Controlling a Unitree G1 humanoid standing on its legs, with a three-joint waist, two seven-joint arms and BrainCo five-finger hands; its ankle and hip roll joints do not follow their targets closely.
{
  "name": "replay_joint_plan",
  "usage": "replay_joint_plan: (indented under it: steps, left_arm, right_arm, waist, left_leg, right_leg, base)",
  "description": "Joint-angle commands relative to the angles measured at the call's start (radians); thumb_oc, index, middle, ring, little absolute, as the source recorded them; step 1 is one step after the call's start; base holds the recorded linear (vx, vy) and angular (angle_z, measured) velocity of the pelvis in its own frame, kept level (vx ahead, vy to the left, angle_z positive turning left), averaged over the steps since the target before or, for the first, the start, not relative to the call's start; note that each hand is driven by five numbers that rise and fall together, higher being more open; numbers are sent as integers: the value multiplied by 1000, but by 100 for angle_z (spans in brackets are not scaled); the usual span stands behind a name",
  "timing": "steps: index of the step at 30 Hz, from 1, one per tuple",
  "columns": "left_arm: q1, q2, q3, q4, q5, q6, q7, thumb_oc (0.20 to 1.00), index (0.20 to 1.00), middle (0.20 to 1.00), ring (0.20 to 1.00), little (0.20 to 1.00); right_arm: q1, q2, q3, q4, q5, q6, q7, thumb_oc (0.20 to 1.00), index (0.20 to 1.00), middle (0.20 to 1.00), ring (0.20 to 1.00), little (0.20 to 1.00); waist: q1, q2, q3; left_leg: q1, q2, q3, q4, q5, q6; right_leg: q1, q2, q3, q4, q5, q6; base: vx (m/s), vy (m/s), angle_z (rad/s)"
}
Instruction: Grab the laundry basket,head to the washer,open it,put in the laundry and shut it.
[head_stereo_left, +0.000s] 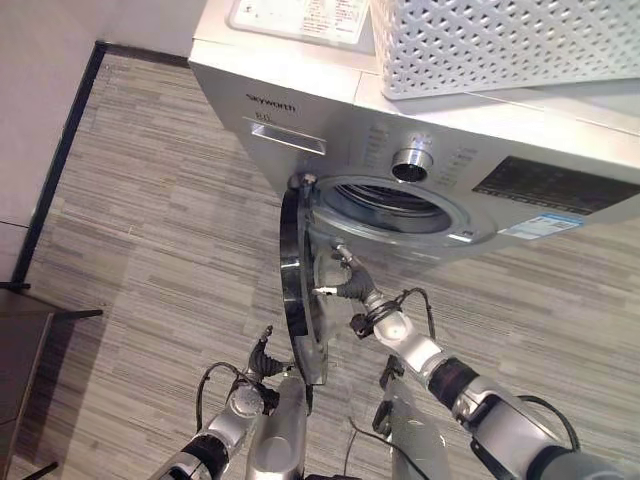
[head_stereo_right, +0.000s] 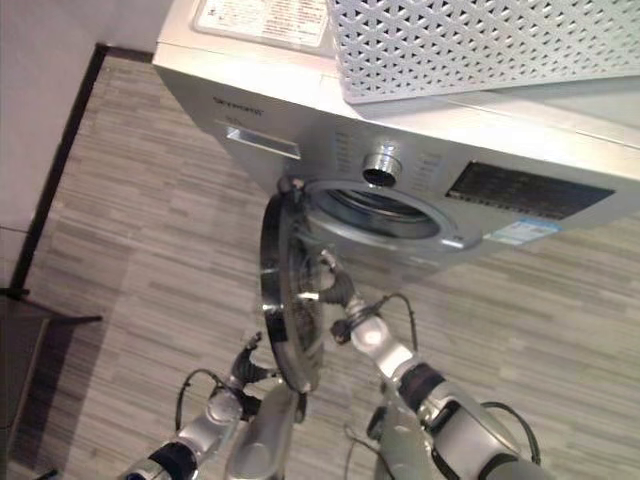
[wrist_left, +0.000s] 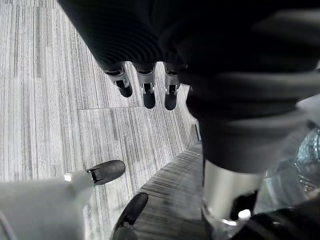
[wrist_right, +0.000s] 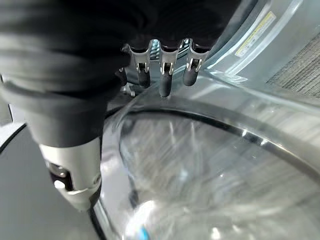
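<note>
Washer open, basket resting on top.
The silver front-loading washer (head_stereo_left: 420, 170) stands at the far side, its round glass door (head_stereo_left: 300, 290) swung out nearward; the white perforated laundry basket (head_stereo_left: 500, 45) sits upright on its top, right.

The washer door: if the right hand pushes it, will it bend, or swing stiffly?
The washer door probably swings stiffly: it stands open, hinged beside the drum opening. Its glossy glass bowl may feel slippery under the right hand, whose fingers are straight beside it.
</note>
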Motion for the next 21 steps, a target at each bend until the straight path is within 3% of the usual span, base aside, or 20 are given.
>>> replay_joint_plan:
  steps: [1, 5, 7, 9, 10, 13, 21]
  left_arm:
    - [-76, -86, -131, -44, 56, -34, -31, 1000, 1000, 1000, 1000, 1000]
    - [-78, -54, -134, -101, 50, -75, -51, 1000, 1000, 1000, 1000, 1000]
    - [-61, -41, -129, -133, 24, -92, -66, 1000, 1000, 1000, 1000, 1000]
    - [15, 19, -80, -245, -89, -112, -123, 1000, 1000, 1000, 1000, 1000]
    - [16, 20, -79, -246, -89, -111, -124, 1000, 1000, 1000, 1000, 1000]
    - [95, 94, -24, -338, -132, -96, -158, 1000, 1000, 1000, 1000, 1000]
    - [144, 121, -39, -285, -66, -52, -180, 1000, 1000, 1000, 1000, 1000]
  right_arm:
    - [-153, 270, 80, 91, 54, -23, 74, 1000, 1000, 1000, 1000, 1000]
    - [-200, 275, 68, 98, 366, -25, 249, 1000, 1000, 1000, 1000, 1000]
    - [-203, 272, 69, 96, 419, -24, 275, 1000, 1000, 1000, 1000, 1000]
    - [-215, 269, 90, 103, 517, 3, 342, 1000, 1000, 1000, 1000, 1000]
    - [-216, 269, 90, 103, 517, 3, 343, 1000, 1000, 1000, 1000, 1000]
    - [-297, 299, 83, 206, 571, 66, 374, 1000, 1000, 1000, 1000, 1000]
    - [-299, 322, -18, 243, 635, 66, 340, 1000, 1000, 1000, 1000, 1000]
  waist:
    - [102, -21, -1]
    - [147, -5, -5]
    - [152, -5, -5]
    - [182, 7, -8]
    - [181, 6, -8]
    - [256, 42, -36]
    - [309, 72, -61]
  left_leg:
    - [44, -20, 2, 8, -122, 8]
    - [35, -26, -3, 16, -121, 10]
    - [35, -29, -3, 20, -123, 11]
    - [26, -39, -11, 43, -132, 16]
    - [26, -39, -11, 44, -132, 16]
    - [23, -34, -42, 51, -153, 22]
    - [46, -44, -146, -22, -89, 15]
  right_leg:
    - [-156, -141, 54, -1, 63, 83]
    - [-167, -151, 51, -1, 67, 85]
    - [-168, -153, 54, -1, 70, 86]
    - [-172, -161, 55, -1, 75, 87]
    - [-172, -161, 55, -1, 75, 87]
    - [-171, -155, 54, -1, 46, 95]
    - [-101, -164, -6, -1, 31, 102]
  base:
    - [-85, 5, -2]
    - [-59, -39, -7]
    - [-37, -27, -1]
    - [-47, -18, 0]
    - [-45, 2, -5]
    - [13, -3, -14]
    - [29, -10, 12]
